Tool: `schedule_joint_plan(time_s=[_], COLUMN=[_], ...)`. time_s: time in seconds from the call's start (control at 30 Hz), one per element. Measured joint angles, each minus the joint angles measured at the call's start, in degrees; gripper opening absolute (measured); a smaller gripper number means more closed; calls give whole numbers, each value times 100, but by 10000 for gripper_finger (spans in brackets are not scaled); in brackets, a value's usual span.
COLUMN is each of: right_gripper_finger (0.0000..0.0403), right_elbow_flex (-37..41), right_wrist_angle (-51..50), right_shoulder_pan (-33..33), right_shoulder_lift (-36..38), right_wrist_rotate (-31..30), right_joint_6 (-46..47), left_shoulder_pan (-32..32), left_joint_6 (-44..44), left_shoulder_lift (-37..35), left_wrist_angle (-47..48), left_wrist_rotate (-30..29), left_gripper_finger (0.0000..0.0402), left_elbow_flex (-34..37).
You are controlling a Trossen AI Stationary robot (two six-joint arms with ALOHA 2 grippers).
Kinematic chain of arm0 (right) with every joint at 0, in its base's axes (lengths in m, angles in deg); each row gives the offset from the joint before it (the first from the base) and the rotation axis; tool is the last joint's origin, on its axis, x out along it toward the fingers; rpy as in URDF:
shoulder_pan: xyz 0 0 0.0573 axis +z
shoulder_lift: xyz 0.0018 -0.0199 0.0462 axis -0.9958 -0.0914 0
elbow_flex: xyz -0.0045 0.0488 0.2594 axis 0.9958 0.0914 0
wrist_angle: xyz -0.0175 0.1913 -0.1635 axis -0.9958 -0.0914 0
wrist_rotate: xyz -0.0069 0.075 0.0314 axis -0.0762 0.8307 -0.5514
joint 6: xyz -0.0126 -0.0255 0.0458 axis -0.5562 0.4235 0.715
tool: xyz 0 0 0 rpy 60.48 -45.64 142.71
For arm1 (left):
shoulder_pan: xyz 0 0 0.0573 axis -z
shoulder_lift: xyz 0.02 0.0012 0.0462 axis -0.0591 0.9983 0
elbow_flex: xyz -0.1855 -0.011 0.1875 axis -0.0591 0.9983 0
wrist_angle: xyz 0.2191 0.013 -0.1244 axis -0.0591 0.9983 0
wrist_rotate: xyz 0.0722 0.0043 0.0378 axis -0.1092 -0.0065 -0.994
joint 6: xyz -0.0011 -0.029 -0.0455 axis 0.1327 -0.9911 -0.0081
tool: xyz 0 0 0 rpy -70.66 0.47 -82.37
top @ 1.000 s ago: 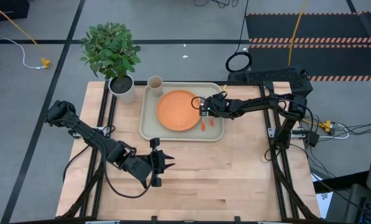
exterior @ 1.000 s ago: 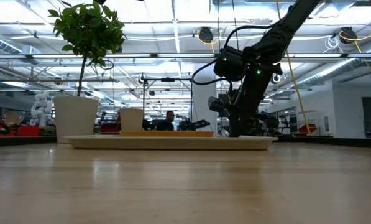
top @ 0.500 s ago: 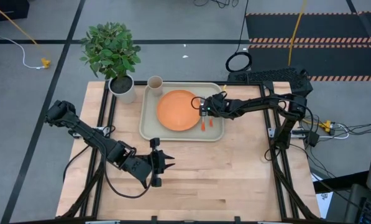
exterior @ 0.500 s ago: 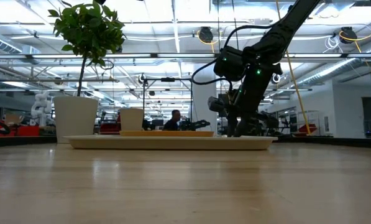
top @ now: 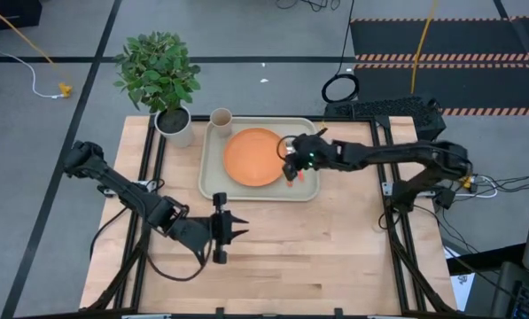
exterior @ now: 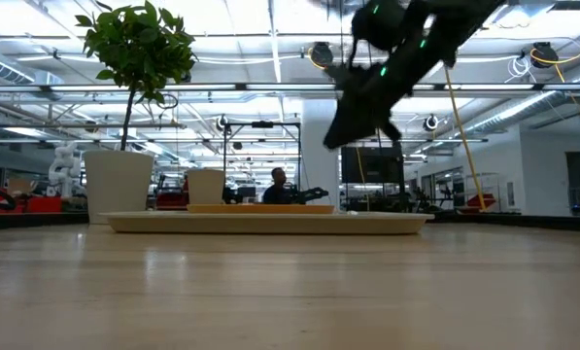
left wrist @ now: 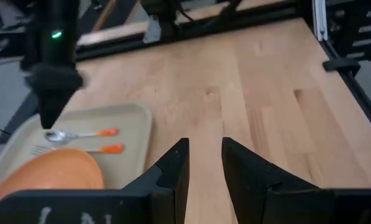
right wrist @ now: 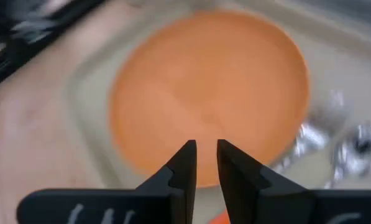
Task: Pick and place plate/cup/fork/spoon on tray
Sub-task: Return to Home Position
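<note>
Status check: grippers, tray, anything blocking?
Right gripper empty above the tray. Left gripper idle near table front. Plate, cup, fork, spoon on tray. Nothing blocking.

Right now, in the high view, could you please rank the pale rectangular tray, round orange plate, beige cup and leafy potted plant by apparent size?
1. Pale rectangular tray
2. Leafy potted plant, closer to the overhead camera, so it may look enlarged
3. Round orange plate
4. Beige cup
</note>
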Motion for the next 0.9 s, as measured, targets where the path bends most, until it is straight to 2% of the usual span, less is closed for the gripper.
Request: schedule_joint_plan(time_s=[0.17, 0.27, 0.37, 0.47, 0.63, 0.8, 0.9], right_gripper_finger=[57, 57, 56, 45, 7, 1, 1], right_elbow_flex=[0, 0, -2, 144, 786, 1602, 2162], right_wrist_angle=[159, 288, 243, 334, 790, 1204, 1603], right_shoulder_pan=[383, 553, 712, 937, 1321, 1584, 1757], right_shoulder_lift=[747, 1111, 1387, 1650, 2133, 2674, 3090], right_wrist_rotate=[53, 473, 1049, 1503, 1503, 1485, 1420], right_joint_6=[-1653, -2372, -2793, -2938, -3083, -3192, -3581], left_shoulder_pan=[-314, -598, -953, -1267, -1587, -1589, -1506], left_joint_6=[432, 647, 844, 870, 896, 835, 827], left_shoulder_lift=[-463, -742, -961, -1230, -1651, -2012, -2128], left_wrist_angle=[66, 152, -160, -722, -1648, -2165, -2514], left_wrist_rotate=[1, 53, 244, 551, 809, 812, 813], left_gripper_finger=[97, 97, 97, 97, 97, 94, 71], left_elbow_flex=[0, 44, 275, 824, 1740, 2381, 2684])
